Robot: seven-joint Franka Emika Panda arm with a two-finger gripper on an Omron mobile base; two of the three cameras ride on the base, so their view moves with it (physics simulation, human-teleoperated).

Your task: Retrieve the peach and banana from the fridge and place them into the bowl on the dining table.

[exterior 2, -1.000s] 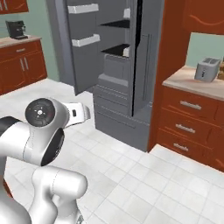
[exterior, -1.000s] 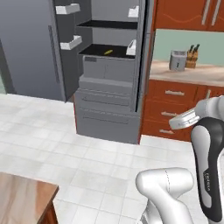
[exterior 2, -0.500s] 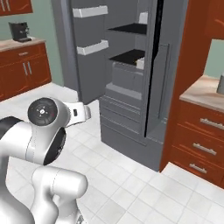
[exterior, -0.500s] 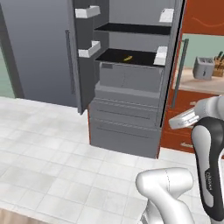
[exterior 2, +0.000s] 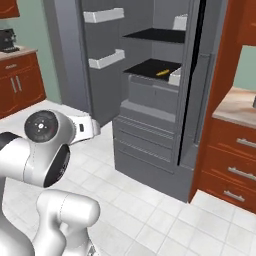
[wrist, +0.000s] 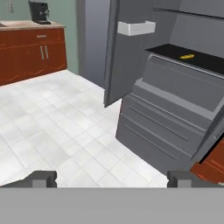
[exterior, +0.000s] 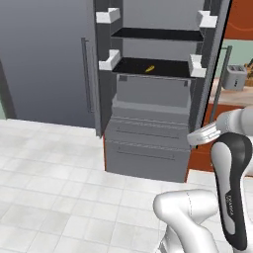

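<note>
While spread as wide as they go, with nothing between them, jaws of the gripper show as two dark tips low in the hand view, over bare white floor tiles. Aimed toward the fridge, well short of it, touching nothing. Seen as a white wrist end from the left base camera, level with the fridge's lower drawers and off to their right.

Out ahead: fridge standing open, both doors swung wide, dark interior on show. On the lower black shelf, the banana, small and bright yellow, lying toward the middle; same fruit spotted from the right base camera near the shelf's front edge, and from the hand camera, far up and right of the tips. Well apart from the gripper. Can't pick out any peach on those shelves.

White door bins stacked on the left door, more on the right door. Grey drawers stepped out below the shelf.

Further out: red-brown cabinets right of the fridge, a toaster on their counter. Far left, more red-brown cabinets with a dark coffee machine on top.
</note>
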